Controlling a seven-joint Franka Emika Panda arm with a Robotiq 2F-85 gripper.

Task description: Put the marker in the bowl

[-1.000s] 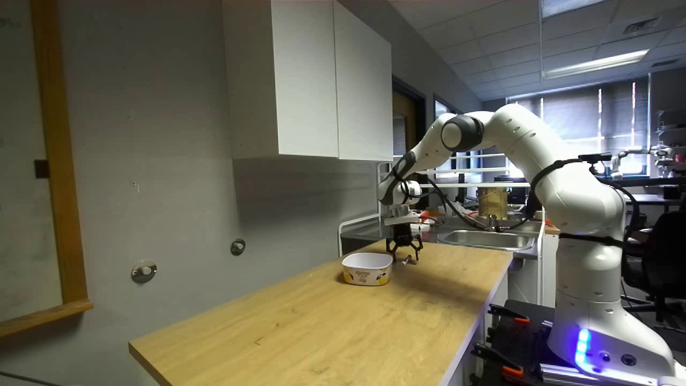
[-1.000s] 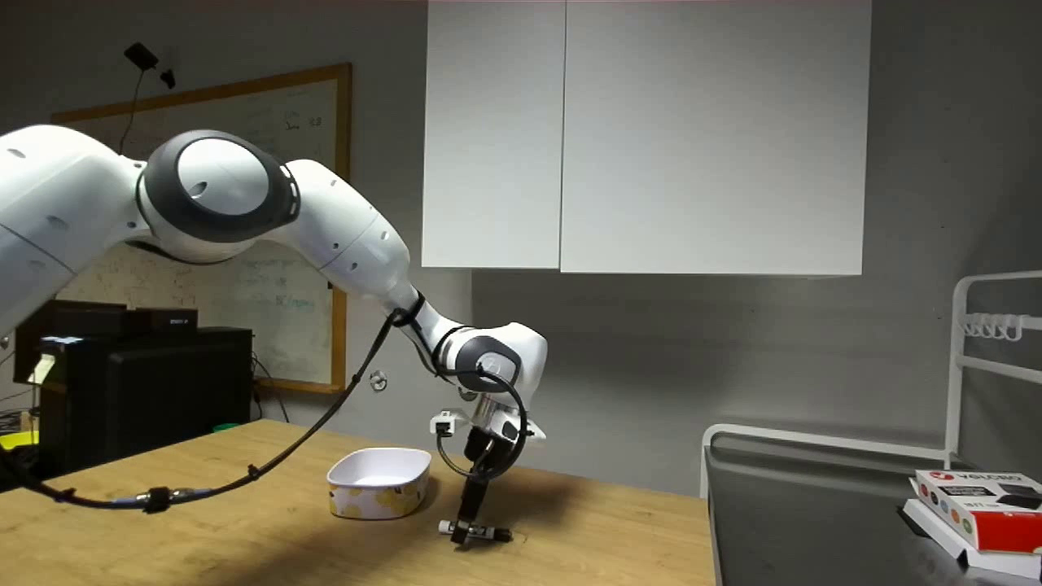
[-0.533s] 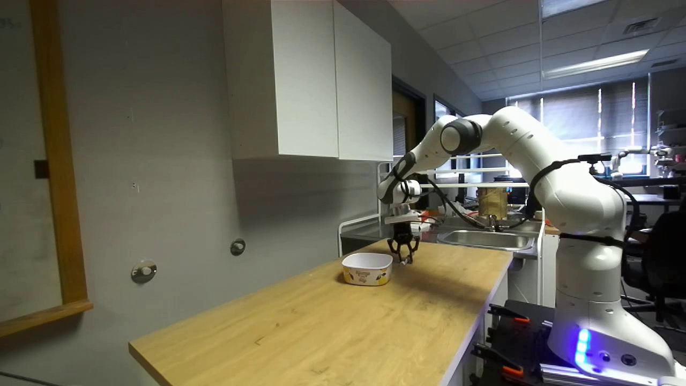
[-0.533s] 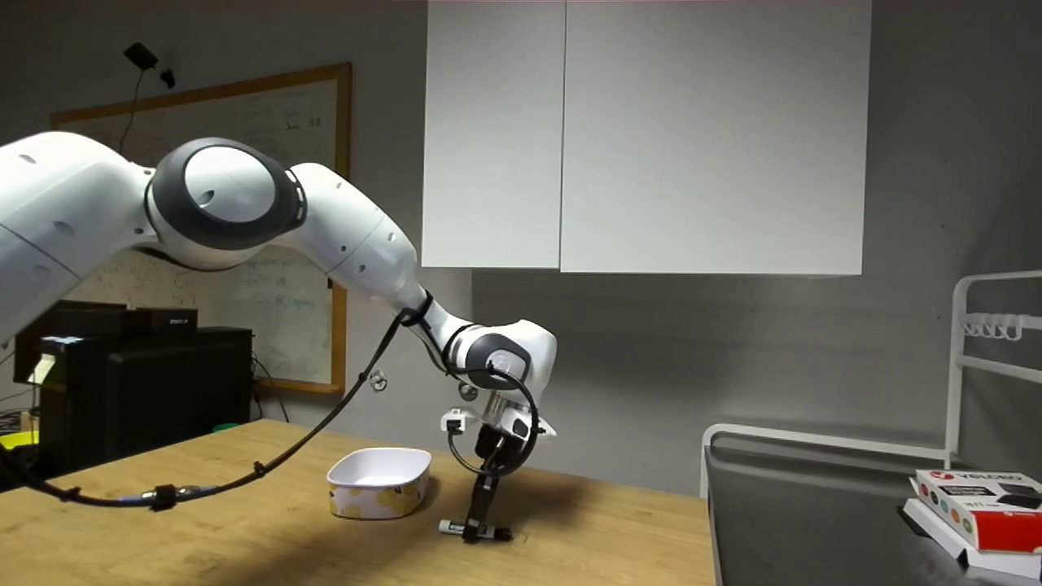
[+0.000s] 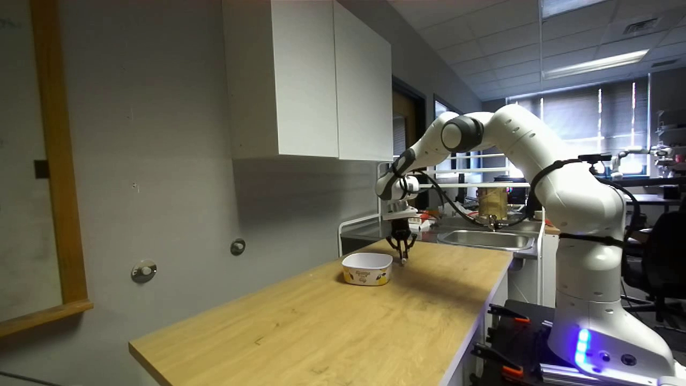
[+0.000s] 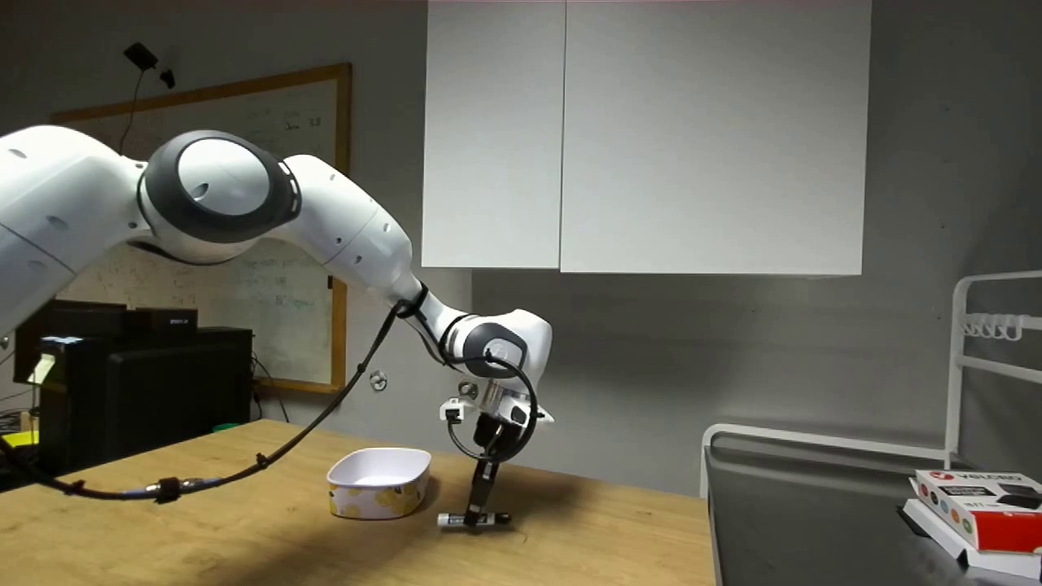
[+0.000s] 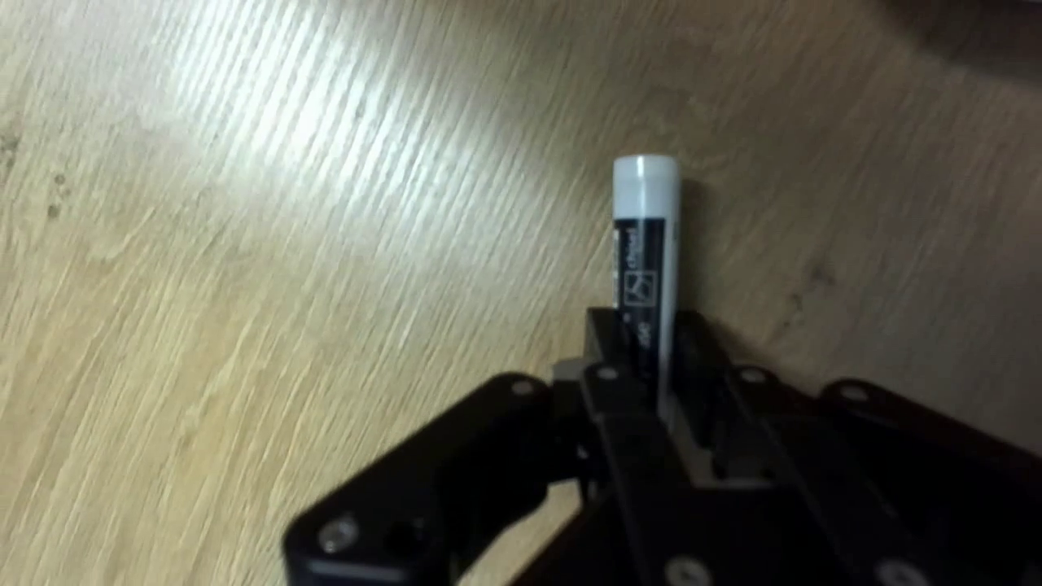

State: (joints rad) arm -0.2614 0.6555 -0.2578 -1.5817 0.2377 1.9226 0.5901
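Grasp apparently complete: the gripper (image 6: 474, 518) pinches the marker (image 7: 645, 264), nearer the right edge of the desk (image 6: 391, 547) than the bowl (image 6: 378, 493) in an exterior view; next, likely, a lift over the bowl's rim.

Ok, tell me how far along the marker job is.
Done: the grasp, with the gripper shut on the marker. In hand: the lift, apparently; the marker looks barely clear of the counter. Left: moving it over the bowl and releasing it, since it is held beside the bowl in both exterior views.
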